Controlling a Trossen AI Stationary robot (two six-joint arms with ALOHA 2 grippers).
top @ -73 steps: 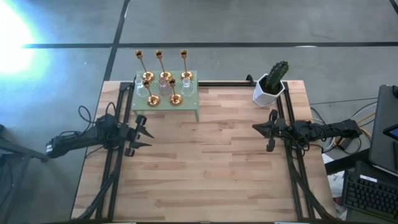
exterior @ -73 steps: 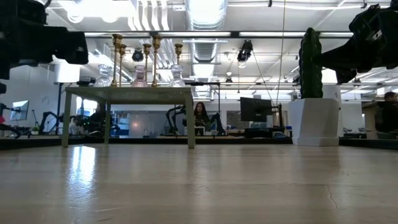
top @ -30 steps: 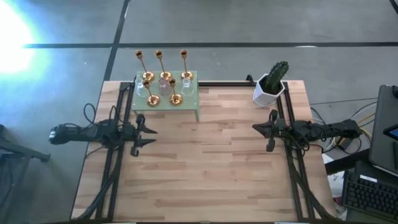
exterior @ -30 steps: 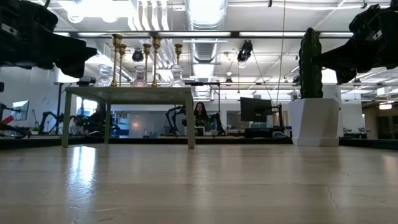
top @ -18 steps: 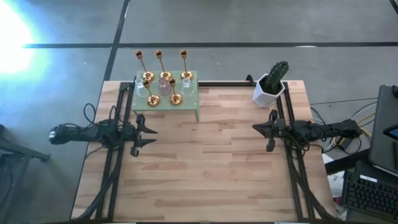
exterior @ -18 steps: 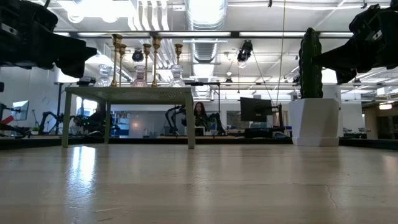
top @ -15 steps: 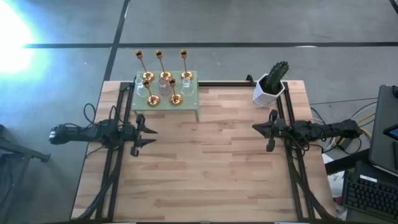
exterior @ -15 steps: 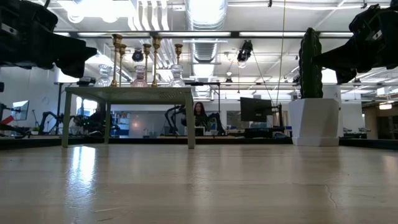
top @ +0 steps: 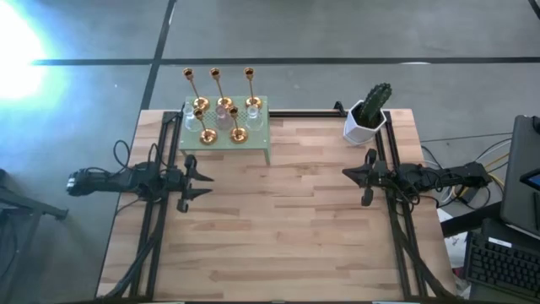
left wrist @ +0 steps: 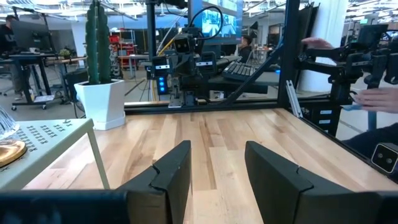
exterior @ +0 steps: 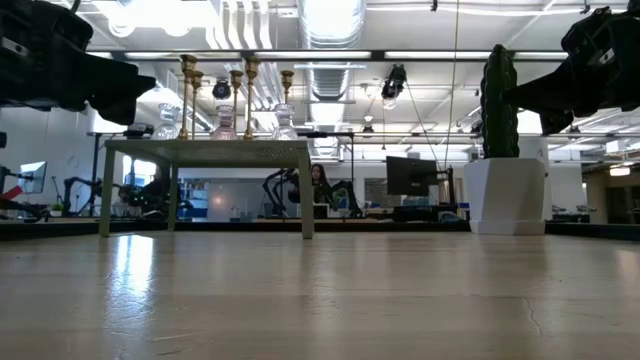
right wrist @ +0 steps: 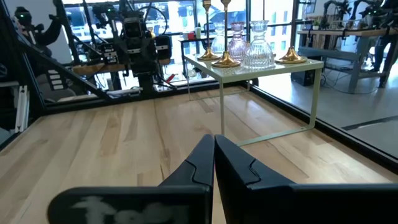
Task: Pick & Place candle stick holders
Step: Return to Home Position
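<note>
Several gold-brass candle stick holders (top: 216,99) and small clear and pinkish glass ones (top: 223,116) stand on their bases on a pale green stand (top: 257,139) at the table's far left. They also show in the right wrist view (right wrist: 227,60) and the low view (exterior: 236,95). My left gripper (top: 202,178) hovers open and empty near the stand's near side. My right gripper (top: 346,175) hovers shut and empty at the table's right, pointing left.
A white pot with a green cactus (top: 369,116) stands at the table's far right corner. Dark rails run along the table's left (top: 152,228) and right (top: 398,236) sides. Bare wooden table top (top: 278,228) lies between the arms. A person's hand (left wrist: 379,98) shows beyond the table.
</note>
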